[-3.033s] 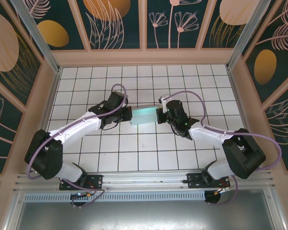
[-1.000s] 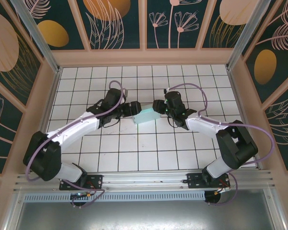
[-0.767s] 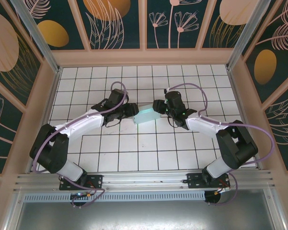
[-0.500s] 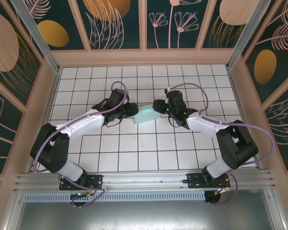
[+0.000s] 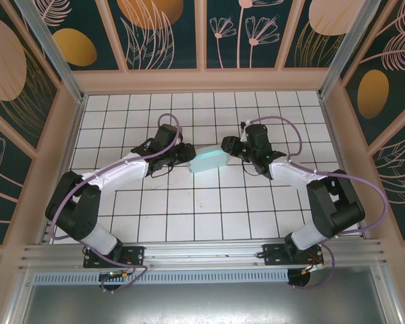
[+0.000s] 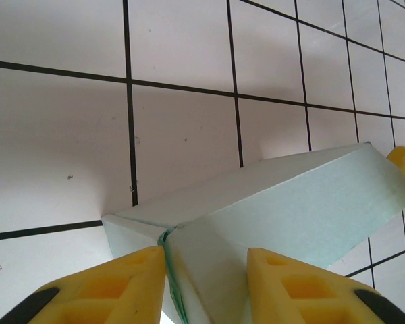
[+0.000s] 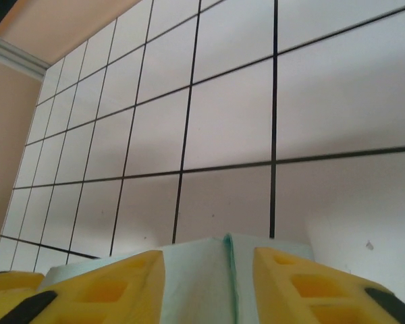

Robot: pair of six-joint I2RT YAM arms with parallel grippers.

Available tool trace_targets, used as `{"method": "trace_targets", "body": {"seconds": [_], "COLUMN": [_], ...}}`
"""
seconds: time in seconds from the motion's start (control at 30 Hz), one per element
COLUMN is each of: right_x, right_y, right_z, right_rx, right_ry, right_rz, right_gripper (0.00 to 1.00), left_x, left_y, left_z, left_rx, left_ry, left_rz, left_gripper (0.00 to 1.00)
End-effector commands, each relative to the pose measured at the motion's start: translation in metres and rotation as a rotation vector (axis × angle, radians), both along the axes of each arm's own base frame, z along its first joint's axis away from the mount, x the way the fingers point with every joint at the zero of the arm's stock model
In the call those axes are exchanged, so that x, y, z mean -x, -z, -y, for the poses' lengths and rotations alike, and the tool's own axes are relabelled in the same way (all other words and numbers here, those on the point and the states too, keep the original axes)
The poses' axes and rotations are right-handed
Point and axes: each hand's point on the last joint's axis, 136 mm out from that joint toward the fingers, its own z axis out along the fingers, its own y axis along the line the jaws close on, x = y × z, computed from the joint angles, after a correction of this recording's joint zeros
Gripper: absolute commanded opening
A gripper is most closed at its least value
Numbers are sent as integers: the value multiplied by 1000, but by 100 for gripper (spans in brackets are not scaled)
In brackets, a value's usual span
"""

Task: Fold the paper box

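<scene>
The paper box point(image 5: 210, 160), pale teal card folded into a long closed shape, lies slanted on the white tiles in the middle of the top view. My left gripper point(image 5: 187, 154) is at its left end and my right gripper point(image 5: 229, 146) at its right end. In the left wrist view the box point(image 6: 304, 202) runs off to the upper right, and its near end fills the gap between the yellow fingers point(image 6: 131, 287) of my left gripper point(image 6: 206, 287). In the right wrist view a seamed end of the box point(image 7: 202, 270) sits between the yellow fingers point(image 7: 304, 283) of my right gripper point(image 7: 209, 287).
The white tiled floor point(image 5: 209, 209) stretches free in front of and behind the box. Peach wooden walls point(image 5: 202, 79) close the cell at the back and both sides. An aluminium rail point(image 5: 202, 251) carries the arm bases at the near edge.
Both grippers have closed in on the box ends. The right gripper and the box's right end have shifted slightly right and back. The left arm's elbow has swung right and slightly back.
</scene>
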Motion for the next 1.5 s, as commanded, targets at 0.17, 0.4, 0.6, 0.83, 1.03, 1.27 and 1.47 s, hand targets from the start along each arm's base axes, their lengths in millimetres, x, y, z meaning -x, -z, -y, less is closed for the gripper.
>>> {"method": "trace_targets", "body": {"seconds": [0.17,0.4,0.6,0.83,1.03,1.27,1.47], "right_x": [9,13,15,7,6,8,10], "right_y": [27,43,58,40,47,45,45], "right_z": [7,14,20,25,28,18,19], "right_rx": [-16,-9,17,33,3,-94,-149], "right_ry": [14,35,53,69,81,44,47], "right_rz": [-64,-97,-123,-74,-122,-162,-186], "right_gripper": [19,8,20,31,38,38,17], "left_x": [16,17,15,22,23,22,18], "left_y": [38,41,40,49,51,49,44], "left_z": [-13,-14,-13,-18,-19,-18,-15], "left_rx": [-99,-105,-97,-111,-112,-107,-97], "left_ry": [16,16,14,14,13,18,20], "left_rz": [-106,-108,-102,-118,-121,-112,-100], "left_gripper": [35,35,34,32,31,31,37]}}
